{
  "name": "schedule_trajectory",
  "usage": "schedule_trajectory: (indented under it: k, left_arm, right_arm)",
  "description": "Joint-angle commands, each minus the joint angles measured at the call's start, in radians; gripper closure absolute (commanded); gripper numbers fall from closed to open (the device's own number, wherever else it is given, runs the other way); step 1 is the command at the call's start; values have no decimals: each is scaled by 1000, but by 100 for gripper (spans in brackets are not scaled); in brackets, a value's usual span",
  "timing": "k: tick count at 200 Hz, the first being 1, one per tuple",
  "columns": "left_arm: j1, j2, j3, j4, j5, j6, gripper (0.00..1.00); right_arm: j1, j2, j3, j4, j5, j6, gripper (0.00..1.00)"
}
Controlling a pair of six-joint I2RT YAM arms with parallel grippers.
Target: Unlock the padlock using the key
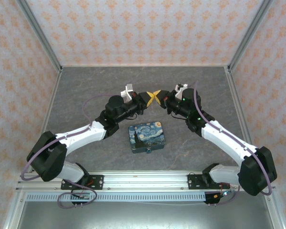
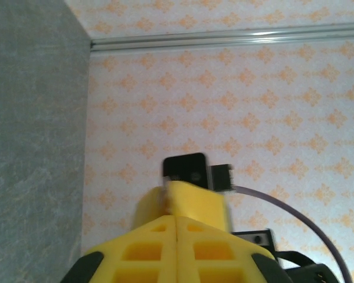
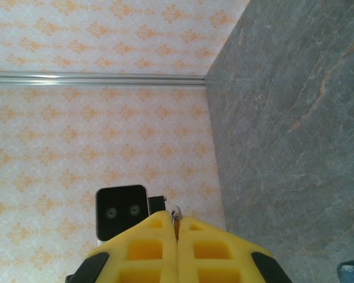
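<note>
starry-night box (image 1: 148, 138) lies on the grey table (image 1: 86, 90).

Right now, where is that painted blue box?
In the top view, the box lies centrally on the table between the left arm and right arm.

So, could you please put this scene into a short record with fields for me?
table: grey, stone-patterned
box: Starry Night print, flat on the table
left tool: shut, tips crossing those of the right tool beyond the box
right tool: shut, small silvery bit at its tips, too small to identify
</note>
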Motion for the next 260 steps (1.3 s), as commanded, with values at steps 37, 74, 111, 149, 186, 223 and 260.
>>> schedule_trajectory:
  k: [37,74,111,149,186,223,260]
  left_arm:
    - [-6,-31,17,2,2,45,100]
    - [-2,-62,17,-87,-3,142,100]
    - [32,-126,47,-271,55,350,100]
    - [63,-190,180,-644,178,726,100]
    - [63,-190,408,-1168,241,1192,100]
    - [63,-174,532,-1438,246,1449,100]
    - [62,-151,617,-1596,273,1615,100]
  right_arm:
    - [18,-12,2,14,-18,-4,100]
    - [17,-62,-3,-41,18,-76,94]
    - [-44,-114,-1,-126,-43,-224,72]
    - [-133,-178,-3,-208,-169,-510,55]
    - [-138,-211,69,-379,-362,-962,47]
    - [-138,-191,131,-557,-591,-1340,47]
    - [-131,-134,206,-668,-736,-1527,46]
